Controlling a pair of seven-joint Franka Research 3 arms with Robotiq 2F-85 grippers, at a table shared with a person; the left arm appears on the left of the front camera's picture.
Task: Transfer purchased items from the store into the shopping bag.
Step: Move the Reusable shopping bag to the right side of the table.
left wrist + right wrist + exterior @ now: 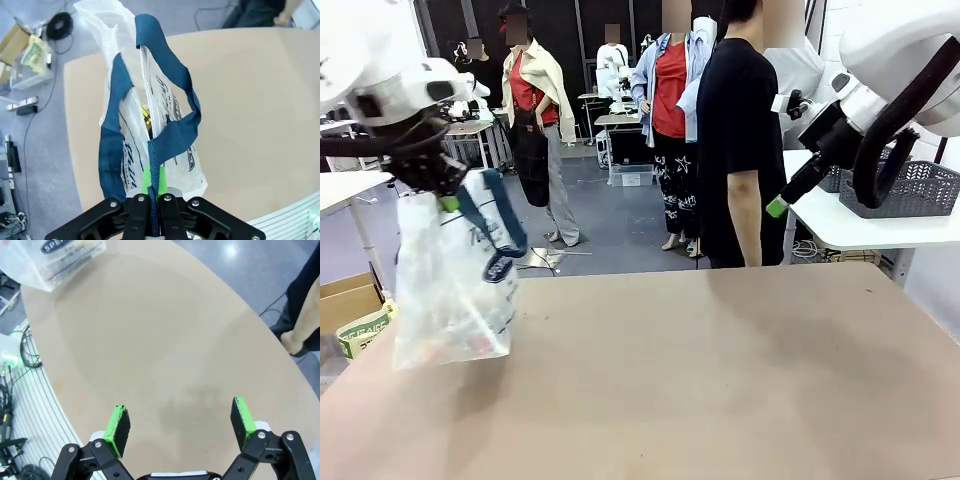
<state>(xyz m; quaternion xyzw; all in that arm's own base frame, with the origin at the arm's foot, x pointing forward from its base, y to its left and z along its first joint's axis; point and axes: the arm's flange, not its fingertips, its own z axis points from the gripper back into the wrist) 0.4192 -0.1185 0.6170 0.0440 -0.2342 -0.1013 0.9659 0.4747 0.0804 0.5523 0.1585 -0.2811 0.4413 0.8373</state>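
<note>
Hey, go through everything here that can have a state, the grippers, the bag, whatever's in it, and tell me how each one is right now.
left gripper: shut on a navy strap of the shopping bag.
right gripper: open, holding nothing, above the table.
shopping bag: hanging from the left gripper at the table's left edge, mouth open at the top.
purchased items: inside the bag, something yellow showing.

Shopping bag (450, 300) hanging by strap, items (145, 114) inside.

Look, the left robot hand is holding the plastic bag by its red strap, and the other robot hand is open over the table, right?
Almost. The strap is navy blue, not red, as the left wrist view shows. The left gripper is shut on it, holding up the shopping bag. The right gripper is open over the table.
</note>
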